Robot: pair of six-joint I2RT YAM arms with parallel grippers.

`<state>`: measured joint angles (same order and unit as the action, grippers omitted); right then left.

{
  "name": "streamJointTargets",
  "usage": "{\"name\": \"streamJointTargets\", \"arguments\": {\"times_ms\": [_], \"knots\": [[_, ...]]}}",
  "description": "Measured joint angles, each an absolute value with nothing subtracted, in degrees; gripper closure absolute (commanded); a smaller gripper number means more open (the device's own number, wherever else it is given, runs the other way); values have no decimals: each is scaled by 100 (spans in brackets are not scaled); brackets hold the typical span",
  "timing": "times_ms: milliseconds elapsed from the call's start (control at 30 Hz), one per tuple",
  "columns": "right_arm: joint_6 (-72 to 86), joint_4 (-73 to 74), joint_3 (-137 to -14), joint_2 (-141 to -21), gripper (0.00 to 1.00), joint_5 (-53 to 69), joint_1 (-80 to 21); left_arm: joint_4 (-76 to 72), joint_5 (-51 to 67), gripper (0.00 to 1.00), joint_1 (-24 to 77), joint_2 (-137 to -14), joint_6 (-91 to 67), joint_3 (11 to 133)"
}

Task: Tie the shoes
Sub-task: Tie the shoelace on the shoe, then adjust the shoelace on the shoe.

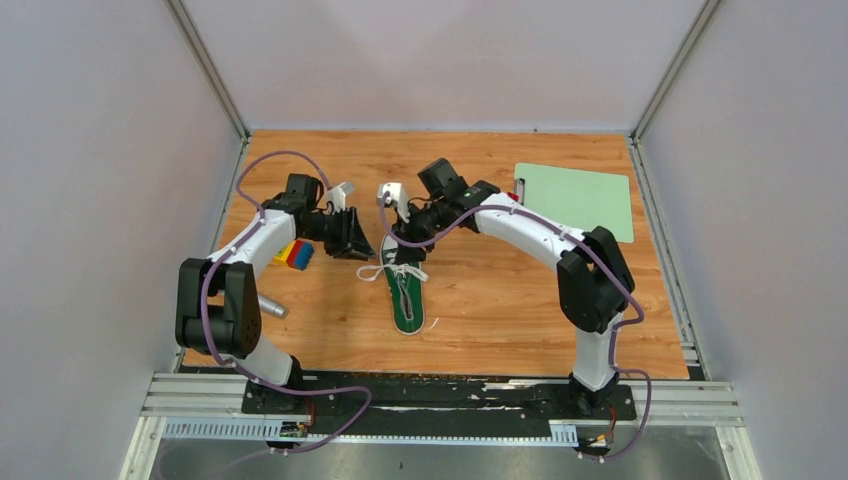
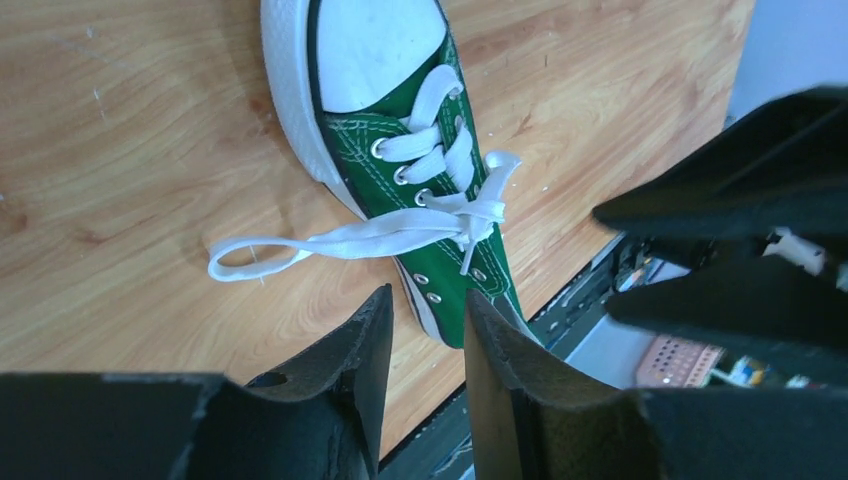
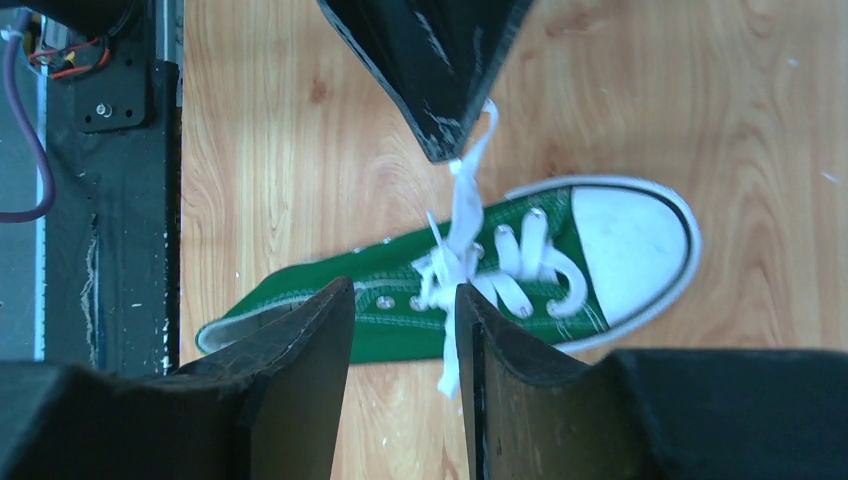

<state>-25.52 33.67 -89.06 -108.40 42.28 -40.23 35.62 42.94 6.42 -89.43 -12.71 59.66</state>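
I see the left gripper [image 2: 428, 300] and right gripper [image 3: 403, 290] half-open above the sneaker [image 2: 365, 135] (both empty). Its laces [image 2: 440, 215] look knotted.

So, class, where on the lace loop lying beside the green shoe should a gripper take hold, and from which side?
Probably pinch the lace loop near its rounded outer end, coming straight down: it lies flat on the table, stretched clear of the shoe.

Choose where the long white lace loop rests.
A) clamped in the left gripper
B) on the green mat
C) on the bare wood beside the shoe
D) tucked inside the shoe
C: the left wrist view shows the lace loop lying flat on the table beside the shoe, clear of the open left gripper.
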Motion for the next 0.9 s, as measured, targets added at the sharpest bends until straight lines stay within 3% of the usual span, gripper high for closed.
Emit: {"name": "streamJointTargets", "arguments": {"times_ms": [333,400,600,733,900], "knots": [[-2733,3404,-9301,-11668,56,3874,-4456,2864,4755,52,252,-8757,-2877,4458],[-2731,3404,-9354,-11784,60,3837,-4451,2685,4777,52,255,-8735,-2978,4442],[-2668,3411,-9588,-12033,88,3798,-4445,2475,4742,51,255,-8602,-2991,4604],[-2585,3406,-9662,-12066,96,3833,-4445,2467,4668,51,255,-8499,-2958,4668],[-2491,3406,-9673,-12066,99,3964,-4447,2486,4584,51,255,-8355,-2936,4659]]}}
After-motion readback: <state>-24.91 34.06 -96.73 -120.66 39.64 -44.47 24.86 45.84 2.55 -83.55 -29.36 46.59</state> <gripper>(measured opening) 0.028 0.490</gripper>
